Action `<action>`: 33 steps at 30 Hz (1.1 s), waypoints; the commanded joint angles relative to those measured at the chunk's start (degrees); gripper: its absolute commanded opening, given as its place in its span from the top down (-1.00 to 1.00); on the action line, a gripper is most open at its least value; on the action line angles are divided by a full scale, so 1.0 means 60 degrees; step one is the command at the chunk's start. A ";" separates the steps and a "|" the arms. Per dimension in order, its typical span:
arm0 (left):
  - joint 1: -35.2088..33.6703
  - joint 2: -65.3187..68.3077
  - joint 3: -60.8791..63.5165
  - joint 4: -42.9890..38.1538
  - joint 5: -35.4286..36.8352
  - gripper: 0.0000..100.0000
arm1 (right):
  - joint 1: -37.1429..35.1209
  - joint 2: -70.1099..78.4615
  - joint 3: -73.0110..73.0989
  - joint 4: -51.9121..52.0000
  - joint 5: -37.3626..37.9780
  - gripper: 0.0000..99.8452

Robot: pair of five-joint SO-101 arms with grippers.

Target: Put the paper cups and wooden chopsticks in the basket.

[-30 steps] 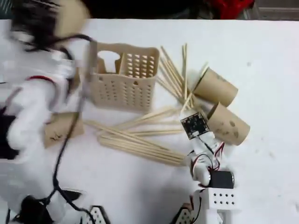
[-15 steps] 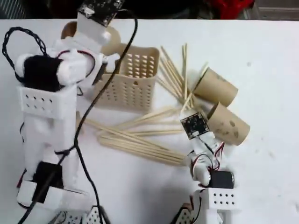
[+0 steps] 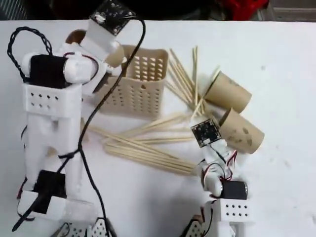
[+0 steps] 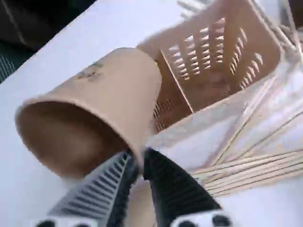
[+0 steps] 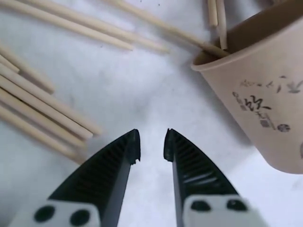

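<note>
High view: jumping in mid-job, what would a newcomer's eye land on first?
The left pincer, pinching a paper cup by its rim at the basket's left end. Next, wooden chopsticks scattered on the table before and right of the basket, then a second cup and a third cup lying on their sides by the right pincer.

Legible text: none in any view.
Side print A: on the lying paper cup (image 5: 265, 94), dark brush-style characters and small round marks on the outer wall; too stylised to read. The high view gives them as dark specks.
Side print B: on the raised paper cup (image 4: 102, 80), a faint grey mark on the outer wall toward its closed end; blurred, unreadable.
Board markings: on the camera board (image 3: 206, 132) at the right wrist, pale dots and traces; too small to read.
</note>
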 commanded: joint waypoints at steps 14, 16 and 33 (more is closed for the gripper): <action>-0.0051 0.0007 0.0044 -0.1861 -0.0015 0.72 | 0.0022 -0.0066 -0.0059 -0.0154 -0.0044 0.82; -0.0125 -0.0007 0.0044 -0.1861 0.0000 0.72 | 0.0022 -0.0066 -0.0059 -0.0154 -0.0044 0.82; -0.6557 -0.0037 0.0718 -0.1114 0.0908 0.71 | 0.0022 -0.0066 -0.0059 -0.0154 -0.0044 0.82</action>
